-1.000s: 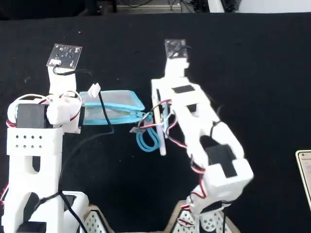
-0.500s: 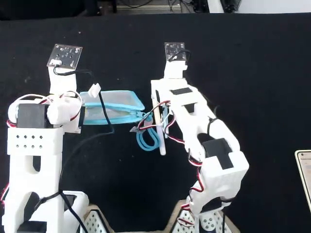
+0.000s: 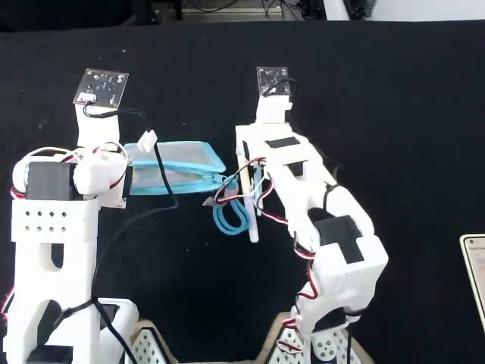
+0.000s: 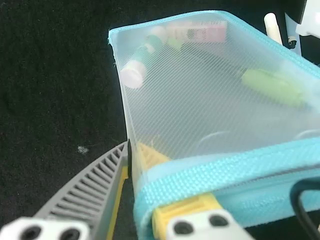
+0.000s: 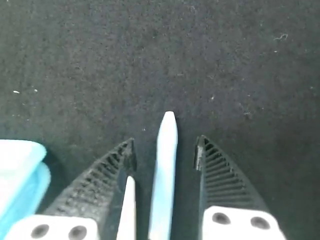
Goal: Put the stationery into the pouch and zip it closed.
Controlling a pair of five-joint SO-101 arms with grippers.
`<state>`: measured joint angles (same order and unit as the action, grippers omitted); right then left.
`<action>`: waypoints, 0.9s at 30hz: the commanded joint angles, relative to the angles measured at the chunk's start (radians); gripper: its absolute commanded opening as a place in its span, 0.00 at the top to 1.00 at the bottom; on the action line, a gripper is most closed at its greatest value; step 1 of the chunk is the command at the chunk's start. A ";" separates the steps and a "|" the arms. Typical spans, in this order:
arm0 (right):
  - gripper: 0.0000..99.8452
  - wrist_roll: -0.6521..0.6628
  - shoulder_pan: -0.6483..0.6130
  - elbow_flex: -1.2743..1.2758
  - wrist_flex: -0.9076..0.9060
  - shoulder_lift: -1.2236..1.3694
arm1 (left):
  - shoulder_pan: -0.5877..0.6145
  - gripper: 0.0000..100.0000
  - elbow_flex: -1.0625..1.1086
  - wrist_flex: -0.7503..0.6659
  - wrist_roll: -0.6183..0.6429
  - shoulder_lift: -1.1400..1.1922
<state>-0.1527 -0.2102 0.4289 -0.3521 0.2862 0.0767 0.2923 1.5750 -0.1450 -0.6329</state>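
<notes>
Some things (image 4: pixel 272 85) are in the pouch (image 4: pixel 200 115), and the left gripper (image 4: pixel 145 185) pinches its corner tight. A pen (image 5: pixel 165 170) lies on the counter (image 5: pixel 235 60) at 3 o'clock from the pouch, between the open jaws of the right gripper (image 5: pixel 165 142). I think two pens and the zipping are what is left.

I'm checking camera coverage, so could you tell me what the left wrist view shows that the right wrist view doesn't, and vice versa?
Left wrist view: the left gripper clamped on the pouch at its corner, with a green marker and a white-capped stick inside. Right wrist view: the right gripper open astride a pale pen lying on the table. Both: the teal pouch and the black table.
</notes>
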 commanded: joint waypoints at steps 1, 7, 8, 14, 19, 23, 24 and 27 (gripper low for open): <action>0.81 0.011 0.038 -0.051 0.023 -0.007 | -0.012 0.97 0.004 -0.005 0.011 0.008; 0.81 0.011 0.011 -0.068 0.034 0.035 | -0.012 0.97 0.004 -0.005 0.011 0.008; 0.81 0.011 0.012 -0.084 0.035 0.053 | -0.012 0.97 0.004 -0.005 0.011 0.008; 0.81 0.011 0.017 -0.173 0.029 0.147 | -0.012 0.97 0.004 -0.005 0.011 0.008; 0.81 0.140 0.014 -0.173 0.029 0.153 | -0.012 0.97 0.004 -0.005 0.011 0.008; 0.85 0.210 0.015 -0.176 0.002 0.150 | -0.012 0.97 0.004 -0.005 0.011 0.008; 0.89 0.215 0.017 -0.179 -0.012 0.148 | -0.012 0.97 0.004 -0.005 0.011 0.008; 0.98 0.213 0.017 -0.186 -0.029 0.148 | -0.012 0.97 0.004 -0.005 0.011 0.008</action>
<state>0.0453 -0.1872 0.3046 -0.3644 0.4411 0.0767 0.2923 1.5750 -0.1450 -0.6329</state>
